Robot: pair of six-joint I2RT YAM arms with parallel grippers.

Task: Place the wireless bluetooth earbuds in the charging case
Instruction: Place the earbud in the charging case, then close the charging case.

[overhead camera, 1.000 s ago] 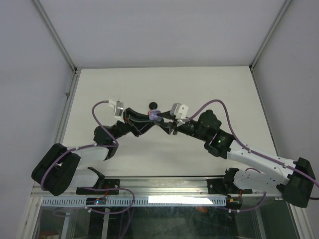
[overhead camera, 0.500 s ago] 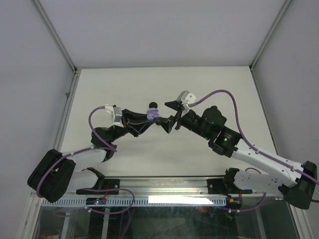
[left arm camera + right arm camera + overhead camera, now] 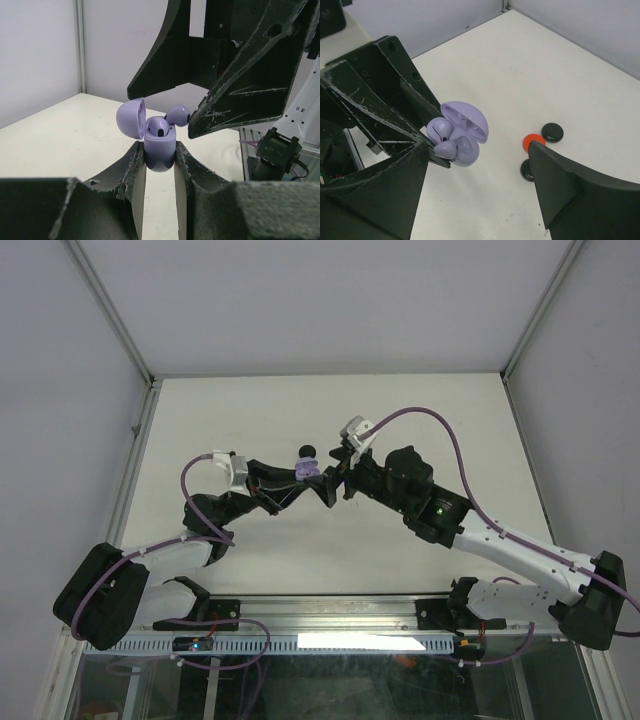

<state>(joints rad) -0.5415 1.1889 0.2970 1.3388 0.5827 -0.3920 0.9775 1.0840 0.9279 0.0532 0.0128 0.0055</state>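
Earbuds (image 3: 443, 131) sit proud in the charging case (image 3: 160, 154) the left pincer (image 3: 303, 478) clamps; the wide-open right pincer (image 3: 479, 150) may dislodge one.

We see the left arm (image 3: 165, 552) and the right arm (image 3: 510, 550), both white links between bulky black joint housings, each trailing a looping purple cable (image 3: 192, 472). Pale grey camera blocks (image 3: 222, 466) cap the wrists. The black end effector fingers (image 3: 131, 172) are scratched.
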